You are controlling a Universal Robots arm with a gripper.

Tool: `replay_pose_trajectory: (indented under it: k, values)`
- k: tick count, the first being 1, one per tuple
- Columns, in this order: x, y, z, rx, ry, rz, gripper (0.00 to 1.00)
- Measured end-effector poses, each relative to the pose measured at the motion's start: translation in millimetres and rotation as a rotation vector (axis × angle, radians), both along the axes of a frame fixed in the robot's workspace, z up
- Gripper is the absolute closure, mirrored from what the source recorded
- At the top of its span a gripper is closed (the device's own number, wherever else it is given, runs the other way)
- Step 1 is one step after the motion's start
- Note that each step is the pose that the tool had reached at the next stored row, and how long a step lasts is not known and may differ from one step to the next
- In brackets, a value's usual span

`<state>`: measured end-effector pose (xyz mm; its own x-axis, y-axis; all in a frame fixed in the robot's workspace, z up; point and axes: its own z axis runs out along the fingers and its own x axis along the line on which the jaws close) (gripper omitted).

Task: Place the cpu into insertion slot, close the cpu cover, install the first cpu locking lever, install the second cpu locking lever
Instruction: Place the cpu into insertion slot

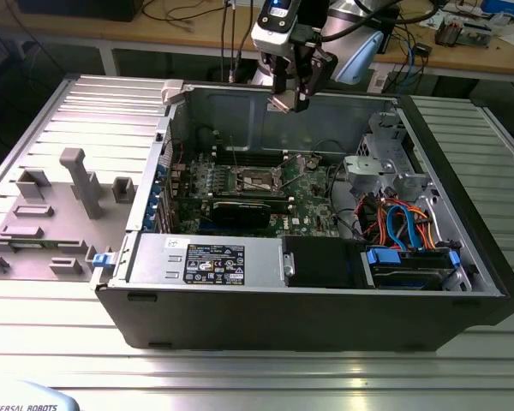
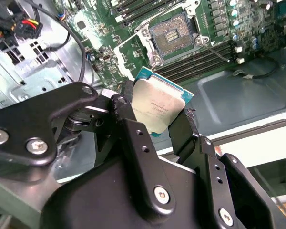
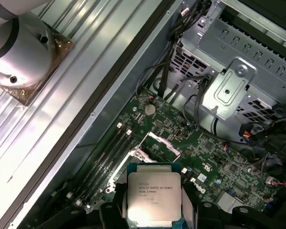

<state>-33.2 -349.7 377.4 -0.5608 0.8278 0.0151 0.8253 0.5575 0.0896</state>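
The tool (image 1: 289,96) is clamped on the cpu (image 2: 157,105), with one finger on each of two opposite edges and the metal top facing both wrist cameras. In the exterior view the chip hangs high, level with the back wall of the open computer case (image 1: 463,282), which lies on the counter (image 1: 240,377).

Key relation: the insertion slot (image 1: 255,178) is down on the green board (image 2: 100,28), below the tool and a bit toward the exterior view's left, well apart from the chip. There is no contact yet.

In the second wrist view the slot (image 2: 174,33) sits bare, with its contact field exposed and nothing seated in it. The cpu cover (image 3: 163,144) looks swung up off the slot, though its exact angle is hard to tell. The chip's edges look roughly parallel to the slot's edges in the first wrist view, so this is judged to be the carry stage: chip held, not placed.
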Motion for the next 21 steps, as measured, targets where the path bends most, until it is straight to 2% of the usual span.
replay_pose_trajectory:
  k: [3, 7, 10, 18, 21]
  values:
    - [0.0, 0.0, 0.0, 0.0000, 0.0000, -0.075, 0.46]
    - [0.0, 0.0, 0.0, 0.0000, 0.0000, -0.116, 0.46]
    - [0.0, 0.0, 0.0, -0.0001, 0.0000, -0.130, 0.46]
    - [0.0, 0.0, 0.0, -0.0001, 0.0000, -0.135, 0.46]
    - [0.0, 0.0, -0.1, 0.0000, 0.0000, -0.159, 0.46]
